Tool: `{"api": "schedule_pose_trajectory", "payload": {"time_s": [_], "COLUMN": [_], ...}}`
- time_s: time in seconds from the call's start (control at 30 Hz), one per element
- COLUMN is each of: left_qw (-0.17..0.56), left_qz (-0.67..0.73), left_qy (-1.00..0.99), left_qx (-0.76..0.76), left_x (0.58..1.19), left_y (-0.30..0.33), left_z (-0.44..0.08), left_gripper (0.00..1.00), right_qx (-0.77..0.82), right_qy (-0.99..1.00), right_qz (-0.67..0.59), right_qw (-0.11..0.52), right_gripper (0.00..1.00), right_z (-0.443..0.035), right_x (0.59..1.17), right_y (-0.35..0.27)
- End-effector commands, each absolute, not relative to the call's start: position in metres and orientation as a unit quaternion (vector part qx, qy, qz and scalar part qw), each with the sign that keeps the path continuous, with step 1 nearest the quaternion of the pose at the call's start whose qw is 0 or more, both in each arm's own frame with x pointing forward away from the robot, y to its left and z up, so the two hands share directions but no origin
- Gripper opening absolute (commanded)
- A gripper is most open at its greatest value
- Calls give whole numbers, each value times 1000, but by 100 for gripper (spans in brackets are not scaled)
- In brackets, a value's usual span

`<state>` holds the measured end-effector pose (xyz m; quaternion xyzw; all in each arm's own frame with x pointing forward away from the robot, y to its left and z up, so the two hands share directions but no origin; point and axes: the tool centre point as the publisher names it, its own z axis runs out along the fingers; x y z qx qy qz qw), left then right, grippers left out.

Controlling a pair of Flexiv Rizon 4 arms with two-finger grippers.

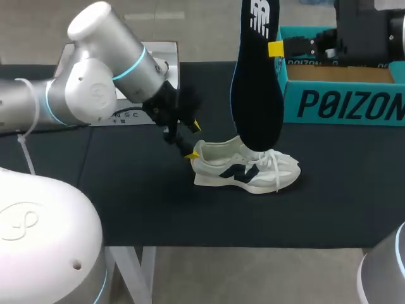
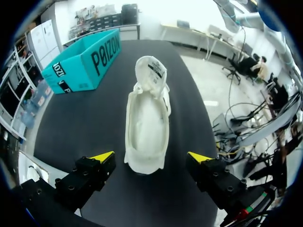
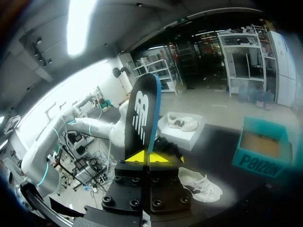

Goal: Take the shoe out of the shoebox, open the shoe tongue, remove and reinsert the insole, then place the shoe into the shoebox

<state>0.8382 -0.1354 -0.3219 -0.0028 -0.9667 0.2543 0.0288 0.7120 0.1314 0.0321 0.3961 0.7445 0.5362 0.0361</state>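
Judging by how things lie, the job looks about halfway: the shoe (image 1: 243,166) is out of the shoebox (image 1: 342,104) and sits on its sole on the black table (image 1: 158,209), near the box, and the insole (image 1: 256,95) is out too. The right gripper (image 1: 276,49) has its yellow tips pinched on the insole's upper end, so it hangs upright over the shoe. Its lower tip is well above the opening, not touching it. What's left, I'd say, is feeding it back in and returning the shoe to the box. The left gripper (image 1: 192,140) sits at the heel with its fingers wide apart, one tip on either side, holding nothing

From overhead I can't see inside the shoe. The left wrist view looks along its length and shows the tongue (image 2: 150,71) folded forward and the pale inside bare. The right wrist view shows the tips closed on the insole, and the box standing open
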Motion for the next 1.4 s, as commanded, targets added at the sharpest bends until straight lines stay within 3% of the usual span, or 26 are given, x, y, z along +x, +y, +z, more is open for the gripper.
{"api": "schedule_pose_trajectory", "payload": {"time_s": [0.03, 0.23, 0.47, 0.73, 1.0, 1.4], "left_qw": [28, 28, 11, 15, -8, 51], "left_qz": [180, 180, -6, -64, -48, 23], "left_qy": [-983, -983, -999, -991, -997, -998], "left_qx": [-4, -4, 48, 117, 58, -12], "left_x": [838, 838, 853, 858, 856, 861], "left_y": [-137, -137, -144, -145, -159, -167], "left_z": [-319, -319, -284, -272, -274, -288], "left_gripper": [100, 100, 100, 100, 100, 100], "right_qx": [394, 383, 374, 374, 380, 381], "right_qy": [740, 757, 748, 737, 728, 722], "right_qz": [543, 527, 545, 559, 567, 572], "right_qw": [40, 44, 65, 67, 71, 77], "right_gripper": [0, 0, 0, 0, 0, 0], "right_z": [24, 25, 29, 23, 20, 24], "right_x": [711, 717, 716, 713, 712, 712], "right_y": [135, 141, 140, 140, 132, 125]}}
